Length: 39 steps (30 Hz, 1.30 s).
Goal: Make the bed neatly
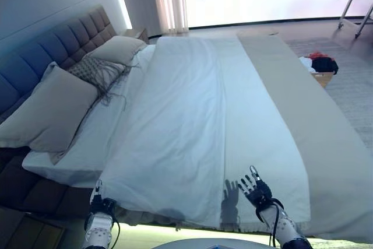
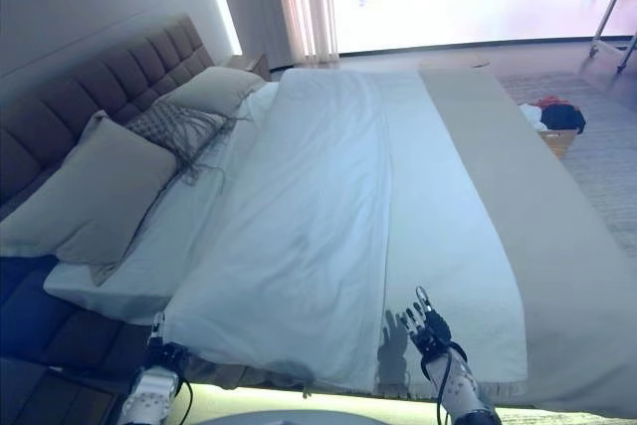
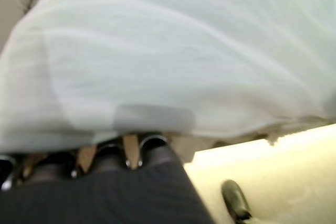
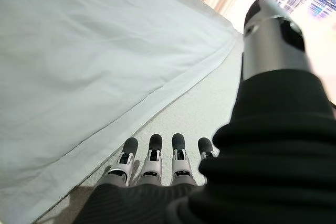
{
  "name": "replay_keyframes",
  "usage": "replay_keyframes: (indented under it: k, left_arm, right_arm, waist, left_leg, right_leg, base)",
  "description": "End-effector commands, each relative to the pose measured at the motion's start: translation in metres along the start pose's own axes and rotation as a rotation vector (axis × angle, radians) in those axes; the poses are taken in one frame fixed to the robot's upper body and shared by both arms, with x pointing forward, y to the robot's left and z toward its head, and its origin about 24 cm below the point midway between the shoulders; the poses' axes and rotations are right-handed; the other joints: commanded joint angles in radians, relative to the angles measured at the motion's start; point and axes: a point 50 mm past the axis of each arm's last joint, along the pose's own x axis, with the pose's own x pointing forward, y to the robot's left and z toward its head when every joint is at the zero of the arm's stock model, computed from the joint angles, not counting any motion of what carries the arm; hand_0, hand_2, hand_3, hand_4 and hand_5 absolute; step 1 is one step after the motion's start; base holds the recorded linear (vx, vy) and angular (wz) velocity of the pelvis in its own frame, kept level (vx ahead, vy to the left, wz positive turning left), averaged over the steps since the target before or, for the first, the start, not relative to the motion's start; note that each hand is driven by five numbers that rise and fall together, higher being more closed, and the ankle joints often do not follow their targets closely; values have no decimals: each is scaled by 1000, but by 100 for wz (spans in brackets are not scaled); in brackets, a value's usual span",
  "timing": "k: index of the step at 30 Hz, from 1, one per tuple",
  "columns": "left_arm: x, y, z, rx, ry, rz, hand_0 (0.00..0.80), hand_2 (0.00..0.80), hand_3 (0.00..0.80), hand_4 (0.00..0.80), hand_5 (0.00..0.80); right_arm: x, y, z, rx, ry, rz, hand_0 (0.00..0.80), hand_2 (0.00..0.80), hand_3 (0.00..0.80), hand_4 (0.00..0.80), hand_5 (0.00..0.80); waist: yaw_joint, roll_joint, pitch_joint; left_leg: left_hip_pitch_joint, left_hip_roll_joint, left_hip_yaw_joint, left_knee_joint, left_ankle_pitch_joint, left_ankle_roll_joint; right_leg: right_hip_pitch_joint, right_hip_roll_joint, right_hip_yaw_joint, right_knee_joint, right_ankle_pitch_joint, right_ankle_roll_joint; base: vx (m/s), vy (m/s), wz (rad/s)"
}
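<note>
- Left eye view: white duvet (image 1: 175,115) spread over the bed (image 1: 326,144), near edge hanging past the mattress side. Left hand (image 1: 98,205) at the duvet's near corner, fingers tucked under the hem. Right hand (image 1: 255,189) above the cover beside the duvet's side edge, fingers straight and spread. Pillows (image 1: 52,109) well beyond the left hand, against the headboard (image 1: 64,42). Basket (image 1: 319,68) on the floor far past the right hand.
- Right eye view: same layout; right hand just past the duvet's hem.
- Left wrist view: duvet draped over the fingers (image 3: 131,150); grip open.
- Right wrist view: fingertips (image 4: 155,148) extended, released, held above the beige cover; duvet hem just ahead of them, thumb raised apart.
</note>
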Motion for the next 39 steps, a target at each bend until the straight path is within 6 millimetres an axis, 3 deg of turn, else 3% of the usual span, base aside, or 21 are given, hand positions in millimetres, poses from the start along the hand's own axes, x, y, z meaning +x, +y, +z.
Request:
replay_keyframes:
  k: [1,4,8,10,12,15,22,26,32,39]
  left_arm:
    - [6,-1,18,173,-33,42,0,0,0,0,0]
    - [4,30,0,284,108,132,0,0,0,0,0]
    - [-12,88,-26,585,368,284,0,0,0,0,0]
    - [-15,94,-31,578,404,261,0,0,0,0,0]
    - [-14,88,-33,514,406,181,0,0,0,0,0]
    - [-12,80,-35,578,384,107,0,0,0,0,0]
    - [6,-8,-16,607,178,-217,0,0,0,0,0]
    - [5,-40,-20,563,155,-338,0,0,0,0,0]
    - [3,-46,-35,285,224,-346,0,0,0,0,0]
    - [4,-10,-32,57,208,-154,0,0,0,0,0]
  right_arm:
    - [9,24,15,50,-95,43,0,0,0,0,0]
    - [12,13,18,9,-105,-14,0,0,0,0,0]
    - [16,-2,22,-10,-105,-98,0,0,0,0,0]
    - [17,-6,24,-6,-104,-121,0,0,0,0,0]
    - [16,-13,24,-5,-98,-149,0,0,0,0,0]
    - [14,-19,23,-5,-100,-177,0,0,0,0,0]
    - [10,-15,17,-70,-113,-157,0,0,0,0,0]
    - [8,-21,18,-83,-123,-155,0,0,0,0,0]
    - [-1,-38,9,18,-126,-144,0,0,0,0,0]
    - [-7,-64,-4,73,-67,-207,0,0,0,0,0]
  waist:
    - [45,-65,39]
    - [55,-62,38]
    - [62,-57,48]
    - [60,-53,53]
    - [59,-48,53]
    - [58,-43,58]
    - [49,-42,68]
    - [39,-39,80]
    - [19,-52,90]
    - [30,-91,76]
  left_leg:
    - [-22,-44,-5,54,43,-16]
    - [-27,-47,-12,55,44,-17]
    - [-36,-50,-20,59,44,-18]
    - [-30,-50,-18,52,44,-17]
    - [-23,-51,-11,48,42,-16]
    - [-25,-51,-7,52,40,-16]
    - [-20,-50,-5,39,41,-10]
    - [-31,-52,-11,46,37,-5]
    - [-23,-61,-17,32,32,8]
    - [-17,-49,-29,53,26,7]
  right_leg:
    - [4,20,-21,40,-4,-95]
    - [3,17,-32,37,-2,-94]
    - [-6,11,-36,44,-2,-90]
    - [-3,10,-37,42,-1,-90]
    - [2,5,-42,38,0,-87]
    - [-2,1,-40,42,1,-85]
    - [-11,-5,-35,63,-6,-77]
    - [-31,-9,-27,91,-14,-73]
    - [-33,-14,-18,107,-27,-67]
    - [-14,3,-15,116,-47,-77]
  base:
    - [-5,-31,5]
    - [6,-18,6]
    - [0,1,6]
    - [42,30,14]
    - [69,51,5]
    - [13,14,1]
    - [31,11,2]
    - [15,38,2]
    - [13,35,1]
    - [17,12,0]
